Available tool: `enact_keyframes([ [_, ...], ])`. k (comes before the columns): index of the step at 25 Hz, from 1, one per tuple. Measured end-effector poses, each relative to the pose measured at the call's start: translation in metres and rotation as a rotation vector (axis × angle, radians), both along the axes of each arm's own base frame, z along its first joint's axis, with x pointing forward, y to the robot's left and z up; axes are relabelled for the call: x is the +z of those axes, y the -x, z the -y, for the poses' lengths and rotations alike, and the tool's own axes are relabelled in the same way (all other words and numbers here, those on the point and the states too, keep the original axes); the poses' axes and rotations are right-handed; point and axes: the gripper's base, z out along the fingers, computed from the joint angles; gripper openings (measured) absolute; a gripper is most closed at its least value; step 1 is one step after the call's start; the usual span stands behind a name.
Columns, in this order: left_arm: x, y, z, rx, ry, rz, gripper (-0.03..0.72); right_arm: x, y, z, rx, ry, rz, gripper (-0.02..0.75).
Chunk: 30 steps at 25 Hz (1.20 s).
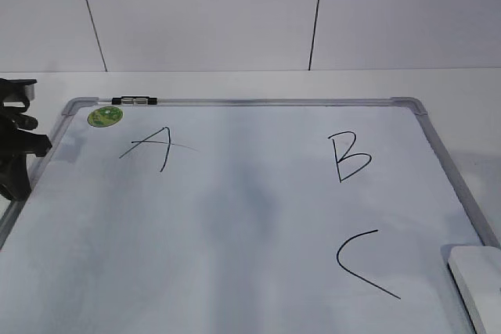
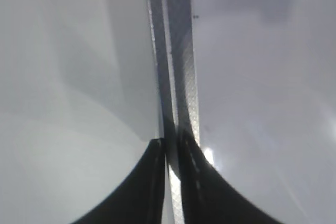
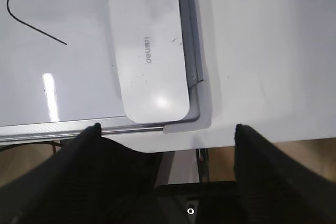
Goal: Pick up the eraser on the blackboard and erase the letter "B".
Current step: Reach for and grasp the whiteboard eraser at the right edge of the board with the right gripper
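The blackboard (image 1: 250,217) lies flat on the table and bears the letters "A", "B" (image 1: 348,156) and "C". The eraser (image 1: 477,283) lies in the board's near right corner. In the right wrist view the eraser (image 3: 148,48) lies lengthwise against the board's grey frame, lettering up. My right gripper (image 3: 167,127) is open and empty, and hangs short of the eraser over the board's corner. It does not show in the exterior view. My left gripper (image 2: 172,142) is shut on the board's left frame (image 2: 178,51); it also shows at the exterior view's left edge (image 1: 16,146).
A small black-and-white marker (image 1: 135,101) lies on the board's far frame next to the round green sticker (image 1: 105,116). The "C" (image 3: 31,19) is drawn left of the eraser. The table's front edge (image 3: 220,148) runs just beyond the board's corner.
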Motion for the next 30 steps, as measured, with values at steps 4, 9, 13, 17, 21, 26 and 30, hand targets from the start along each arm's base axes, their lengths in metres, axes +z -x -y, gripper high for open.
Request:
enact_keyframes([
  [4,0.0,0.0,0.0,0.0,0.0,0.0,0.056,-0.008,-0.012,-0.004,-0.001,-0.035,-0.066,0.615],
  [9,0.0,0.0,0.0,0.001,0.002,0.0,0.056,-0.019,-0.026,-0.006,-0.003,-0.046,-0.143,0.621],
  [13,0.0,0.0,0.0,0.001,0.002,0.0,0.056,-0.03,-0.037,-0.007,0.014,-0.039,-0.214,0.622],
  [17,0.0,0.0,0.0,0.001,0.002,0.0,0.057,-0.042,-0.049,-0.008,0.03,-0.033,-0.287,0.622],
  [21,0.0,0.0,0.0,0.002,0.003,0.0,0.061,-0.056,-0.062,-0.009,0.043,-0.026,-0.338,0.622],
  [26,0.0,0.0,0.0,0.002,0.003,0.0,0.064,-0.073,-0.076,-0.009,0.049,-0.022,-0.38,0.622],
  [30,0.0,0.0,0.0,0.002,0.003,0.0,0.067,-0.08,-0.082,-0.011,0.086,-0.025,-0.378,0.62],
])
